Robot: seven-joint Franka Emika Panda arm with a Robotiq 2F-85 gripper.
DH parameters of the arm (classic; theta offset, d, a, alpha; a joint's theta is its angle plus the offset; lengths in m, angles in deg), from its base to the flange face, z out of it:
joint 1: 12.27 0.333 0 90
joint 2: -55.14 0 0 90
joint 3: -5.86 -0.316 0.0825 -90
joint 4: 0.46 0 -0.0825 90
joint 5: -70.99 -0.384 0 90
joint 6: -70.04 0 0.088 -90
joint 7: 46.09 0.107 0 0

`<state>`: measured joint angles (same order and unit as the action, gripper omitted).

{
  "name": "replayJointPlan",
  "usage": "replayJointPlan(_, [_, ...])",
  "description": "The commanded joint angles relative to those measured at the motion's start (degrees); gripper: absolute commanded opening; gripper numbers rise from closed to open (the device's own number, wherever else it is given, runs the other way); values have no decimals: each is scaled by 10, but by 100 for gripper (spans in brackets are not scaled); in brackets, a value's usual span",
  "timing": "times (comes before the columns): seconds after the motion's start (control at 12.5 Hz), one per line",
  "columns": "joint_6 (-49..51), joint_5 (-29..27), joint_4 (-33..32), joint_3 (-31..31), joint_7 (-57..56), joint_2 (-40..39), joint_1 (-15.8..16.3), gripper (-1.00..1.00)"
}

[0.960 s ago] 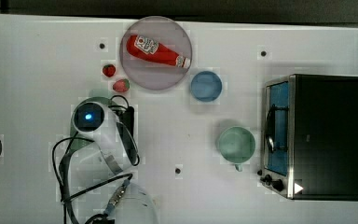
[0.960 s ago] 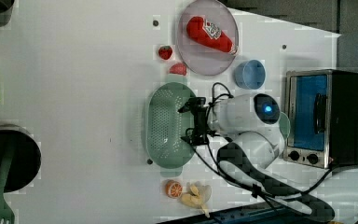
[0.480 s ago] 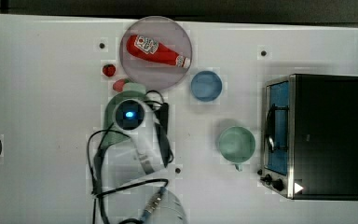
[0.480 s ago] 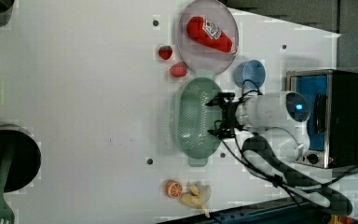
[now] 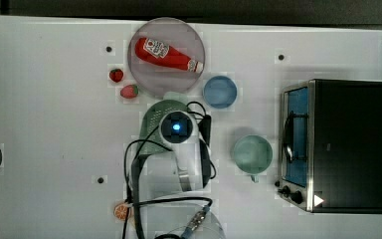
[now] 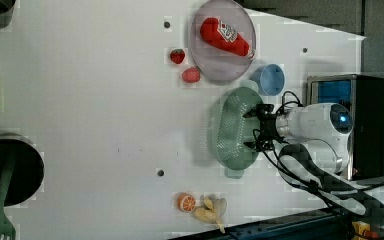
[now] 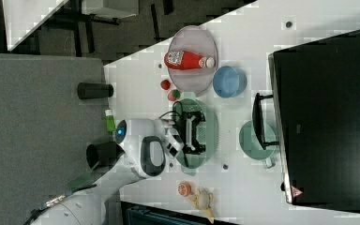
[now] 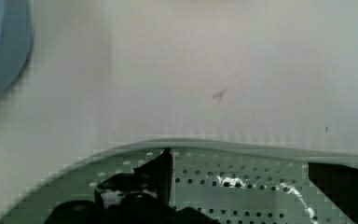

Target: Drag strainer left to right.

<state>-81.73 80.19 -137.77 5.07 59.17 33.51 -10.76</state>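
The strainer (image 6: 230, 131), pale mint green and full of small holes, lies on the white table just below the blue bowl (image 6: 270, 79) in the left view. My gripper (image 6: 255, 129) reaches into its rim on the left view's right side. The wrist view shows the perforated wall of the strainer (image 8: 242, 184) with both dark fingertips (image 8: 164, 168) spread wide apart inside it, so my gripper (image 8: 240, 163) is open and holds nothing. In the top view the arm covers most of the strainer (image 5: 153, 117).
A grey plate (image 5: 144, 74) with a ketchup bottle (image 5: 166, 54) sits behind the strainer, two strawberries (image 5: 116, 75) beside it. The teal mug (image 5: 251, 154) and toaster oven (image 5: 338, 144) stand to the top view's right. An orange slice (image 5: 121, 211) lies near the front edge.
The arm and the strainer have slid together toward the top view's right, ending close to the blue bowl. The jaws stand open throughout.
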Motion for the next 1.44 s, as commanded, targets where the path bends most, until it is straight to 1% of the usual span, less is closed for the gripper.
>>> replayJointPlan(0.08, [-4,4,4,14,-50,1,-1,100])
replayJointPlan(0.4, [-5,4,3,56,-102,1,-3,100])
replayJointPlan(0.64, [-6,4,3,88,-112,0,-4,100])
replayJointPlan(0.96, [-13,4,3,116,-142,0,-4,100])
replayJointPlan(1.12, [-15,4,5,115,-159,6,-4,100])
replayJointPlan(1.28, [-9,4,5,105,-238,34,-4,100])
replayJointPlan(1.44, [17,3,8,94,-338,86,-4,100])
